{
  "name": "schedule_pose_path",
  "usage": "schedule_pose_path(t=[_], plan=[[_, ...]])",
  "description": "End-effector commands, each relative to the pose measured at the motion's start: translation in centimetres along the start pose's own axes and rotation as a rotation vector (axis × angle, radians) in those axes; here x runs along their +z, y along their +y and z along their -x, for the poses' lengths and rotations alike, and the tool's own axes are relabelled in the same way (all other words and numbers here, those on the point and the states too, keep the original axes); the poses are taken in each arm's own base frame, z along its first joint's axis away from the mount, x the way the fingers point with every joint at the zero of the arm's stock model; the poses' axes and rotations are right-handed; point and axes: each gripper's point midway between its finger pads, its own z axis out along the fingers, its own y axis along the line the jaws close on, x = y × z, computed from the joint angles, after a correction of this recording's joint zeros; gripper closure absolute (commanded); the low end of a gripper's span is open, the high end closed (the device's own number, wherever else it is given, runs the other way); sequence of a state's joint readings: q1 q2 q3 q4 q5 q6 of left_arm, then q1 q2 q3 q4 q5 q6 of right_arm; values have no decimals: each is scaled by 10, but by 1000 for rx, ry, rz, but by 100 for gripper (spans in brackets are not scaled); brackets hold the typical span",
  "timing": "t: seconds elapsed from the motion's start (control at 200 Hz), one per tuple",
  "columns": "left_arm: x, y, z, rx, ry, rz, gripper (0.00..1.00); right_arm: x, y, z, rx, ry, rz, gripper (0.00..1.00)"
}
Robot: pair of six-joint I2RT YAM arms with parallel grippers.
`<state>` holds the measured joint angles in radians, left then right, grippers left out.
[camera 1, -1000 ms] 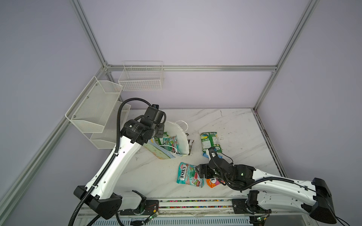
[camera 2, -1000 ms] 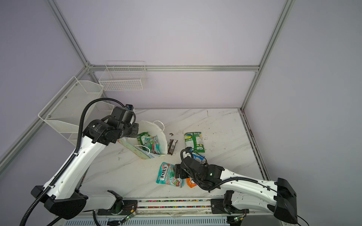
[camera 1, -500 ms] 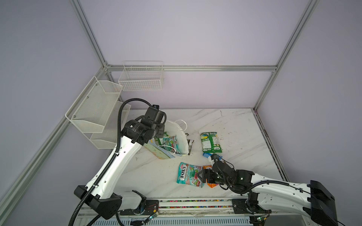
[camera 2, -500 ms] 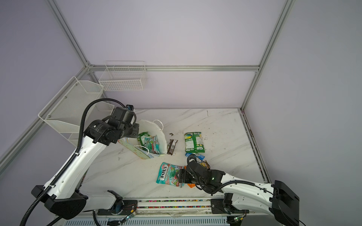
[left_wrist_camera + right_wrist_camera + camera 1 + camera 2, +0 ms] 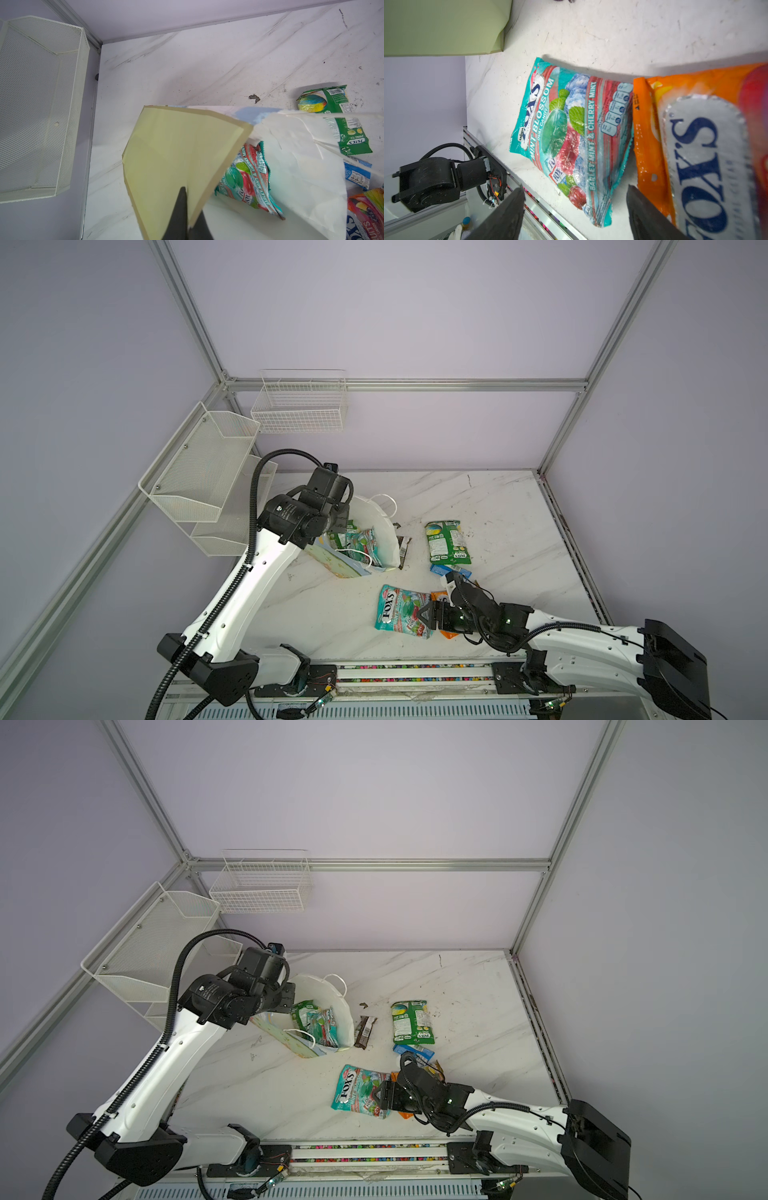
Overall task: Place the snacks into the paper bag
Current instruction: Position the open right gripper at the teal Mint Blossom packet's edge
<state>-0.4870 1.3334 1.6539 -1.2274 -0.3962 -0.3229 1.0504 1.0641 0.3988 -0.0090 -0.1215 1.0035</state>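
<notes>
A glossy teal FOX'S Mint Blossom candy bag (image 5: 569, 141) lies flat on the white marble counter (image 5: 612, 31), edge to edge with a glossy orange FOX'S candy bag (image 5: 695, 155). The right gripper (image 5: 575, 188) has its dark jaws wide apart around the teal bag's end. The pale green side of the paper bag (image 5: 444, 27) fills one corner.

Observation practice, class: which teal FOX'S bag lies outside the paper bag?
The teal bag beside the orange bag on the table; its twin sits inside the paper bag.

The paper bag (image 5: 384, 531) gapes, tilted, left of the tabletop's (image 5: 498, 510) middle, with a teal packet (image 5: 360, 545) and a green packet (image 5: 337, 538) inside. A teal FOX'S packet (image 5: 399, 610) and an orange FOX'S packet (image 5: 439, 596) lie near the front edge. A green bag (image 5: 446, 541), a blue packet (image 5: 451, 571) and a dark wrapper (image 5: 404, 547) lie mid-table.
</notes>
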Motion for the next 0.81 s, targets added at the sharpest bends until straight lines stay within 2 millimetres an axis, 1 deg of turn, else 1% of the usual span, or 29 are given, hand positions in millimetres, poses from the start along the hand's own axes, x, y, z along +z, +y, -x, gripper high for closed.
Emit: schedule_pose_path(t=[0.0, 0.37, 0.59, 0.8], plan=[[3, -3, -7, 0, 16, -9, 100, 3, -2, 1, 35, -5, 4, 23], [5, -3, -9, 1, 21, -5, 100, 16, -10, -6, 49, 21, 9, 25], [5, -3, -10, 0, 22, -5, 100, 22, -14, -7, 47, 20, -1, 28], [6, -3, -11, 1, 25, -4, 100, 32, -20, -10, 60, 32, -6, 33]])
